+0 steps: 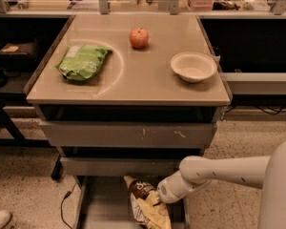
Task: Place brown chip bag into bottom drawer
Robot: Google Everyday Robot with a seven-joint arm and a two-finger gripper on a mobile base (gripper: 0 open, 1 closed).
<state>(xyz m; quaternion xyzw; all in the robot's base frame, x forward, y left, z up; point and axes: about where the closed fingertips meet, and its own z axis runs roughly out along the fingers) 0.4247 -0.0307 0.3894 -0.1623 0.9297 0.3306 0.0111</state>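
Camera view: gripper (157, 201) meets brown chip bag (142, 192) over bottom drawer (102, 200); grip state indeterminate. Bag may snag drawer's side rail.

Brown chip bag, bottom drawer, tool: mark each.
brown chip bag (141, 190), camera view, dark upper panel.
bottom drawer (105, 202), camera view, bare floor left of bag.
tool (156, 202), camera view, tip at the bag, over drawer.

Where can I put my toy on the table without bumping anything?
The biggest bare patch of the table runs along its front edge, between the green chip bag and the bowl, in front of the apple. Down low is crowded: the gripper is at the brown chip bag in the right of the bottom drawer; its left is bare.
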